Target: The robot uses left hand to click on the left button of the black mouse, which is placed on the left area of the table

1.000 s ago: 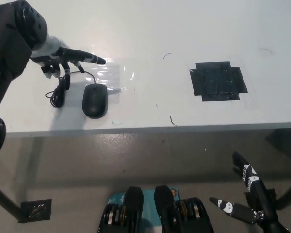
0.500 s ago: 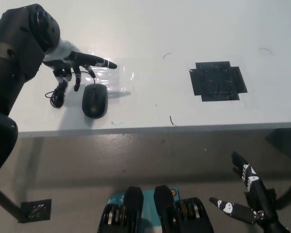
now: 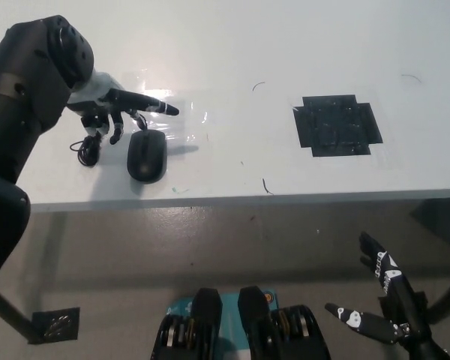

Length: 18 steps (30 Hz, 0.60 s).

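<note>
A black mouse [image 3: 147, 154] lies on the left part of the white table [image 3: 232, 45], its cable coiled to its left [image 3: 88, 148]. My left hand [image 3: 118, 106] hovers just behind the mouse, one finger stretched out to the right over a shiny clear patch [image 3: 172, 120], the other fingers curled down toward the mouse's rear-left edge. It holds nothing. Whether a fingertip touches the mouse I cannot tell. My black right hand [image 3: 386, 300] rests low at the bottom right, below the table edge, fingers spread.
A black square patch [image 3: 337, 125] is stuck on the table's right half. The table's front edge [image 3: 232, 199] runs across the middle of the picture, with grey floor below it. A small dark plate [image 3: 56, 325] lies on the floor at lower left.
My left hand moved right toward the mouse, then dropped slightly lower over its back end. The mouse and my right hand have stayed put.
</note>
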Motion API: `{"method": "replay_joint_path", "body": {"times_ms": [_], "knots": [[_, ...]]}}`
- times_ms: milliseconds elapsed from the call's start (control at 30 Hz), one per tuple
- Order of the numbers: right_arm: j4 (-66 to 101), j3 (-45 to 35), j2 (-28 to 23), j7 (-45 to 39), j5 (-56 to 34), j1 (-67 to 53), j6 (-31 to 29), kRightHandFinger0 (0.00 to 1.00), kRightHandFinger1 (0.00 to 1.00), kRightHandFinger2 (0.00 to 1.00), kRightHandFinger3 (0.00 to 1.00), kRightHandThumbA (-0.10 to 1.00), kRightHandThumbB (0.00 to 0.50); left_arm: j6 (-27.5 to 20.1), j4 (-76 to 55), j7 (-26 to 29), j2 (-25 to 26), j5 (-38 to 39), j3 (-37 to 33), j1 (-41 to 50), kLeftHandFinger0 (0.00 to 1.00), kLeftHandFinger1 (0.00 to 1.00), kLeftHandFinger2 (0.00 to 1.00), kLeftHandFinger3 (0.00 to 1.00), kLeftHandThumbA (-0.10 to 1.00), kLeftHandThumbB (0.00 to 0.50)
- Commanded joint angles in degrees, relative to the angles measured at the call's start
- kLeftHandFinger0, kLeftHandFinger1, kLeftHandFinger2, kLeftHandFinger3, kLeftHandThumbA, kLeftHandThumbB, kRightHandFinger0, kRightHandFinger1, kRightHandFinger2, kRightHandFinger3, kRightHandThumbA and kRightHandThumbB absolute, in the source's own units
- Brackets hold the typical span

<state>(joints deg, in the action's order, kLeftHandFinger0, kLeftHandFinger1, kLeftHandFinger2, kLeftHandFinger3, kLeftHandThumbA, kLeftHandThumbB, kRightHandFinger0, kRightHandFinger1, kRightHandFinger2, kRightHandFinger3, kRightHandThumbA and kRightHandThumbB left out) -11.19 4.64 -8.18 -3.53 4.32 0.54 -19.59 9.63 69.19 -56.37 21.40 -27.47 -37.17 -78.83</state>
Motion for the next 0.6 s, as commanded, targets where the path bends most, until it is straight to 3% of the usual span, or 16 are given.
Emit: {"method": "replay_joint_path", "body": {"times_ms": [0,133,200,400,500,567], "knots": [[1.97,-0.14,-0.75,-0.77,0.25,0.76,0.00,0.94,0.98,1.00,1.00,1.00,0.166,-0.81,-0.12,-0.50,0.70,-0.49,0.78,-2.22,0.00,0.00,0.21,1.00,1.00,0.259],[1.73,-0.16,-0.76,-0.88,-0.03,0.99,-0.16,0.94,0.98,1.00,1.00,1.00,0.165,-0.87,-0.70,-0.42,0.41,-0.92,0.57,-1.65,0.00,0.00,0.18,1.00,1.00,0.262],[1.65,-0.11,-0.69,-0.87,0.02,1.04,-0.27,0.93,0.98,1.00,1.00,1.00,0.165,-1.57,-0.95,-0.14,0.25,-1.62,-0.08,-1.29,0.00,0.00,0.17,1.00,1.00,0.288],[1.88,-0.15,-0.85,-0.94,0.17,1.25,-0.13,0.92,0.98,1.00,1.00,1.00,0.164,-2.82,-0.67,0.40,-0.15,-2.07,-0.30,-0.25,0.00,0.00,0.27,1.00,1.00,0.302],[2.13,-0.19,-0.96,-0.93,0.27,1.30,-0.06,0.92,0.97,1.00,1.00,1.00,0.165,-2.60,-0.79,0.64,-0.36,-2.30,-0.19,0.22,0.00,0.00,0.16,1.00,1.00,0.303],[2.16,-0.18,-1.03,-1.01,0.20,1.31,-0.04,0.92,0.98,1.00,1.00,1.00,0.155,-2.91,-0.89,0.75,-0.40,-2.30,-0.06,0.63,0.00,0.00,0.18,1.00,1.00,0.301]]}}
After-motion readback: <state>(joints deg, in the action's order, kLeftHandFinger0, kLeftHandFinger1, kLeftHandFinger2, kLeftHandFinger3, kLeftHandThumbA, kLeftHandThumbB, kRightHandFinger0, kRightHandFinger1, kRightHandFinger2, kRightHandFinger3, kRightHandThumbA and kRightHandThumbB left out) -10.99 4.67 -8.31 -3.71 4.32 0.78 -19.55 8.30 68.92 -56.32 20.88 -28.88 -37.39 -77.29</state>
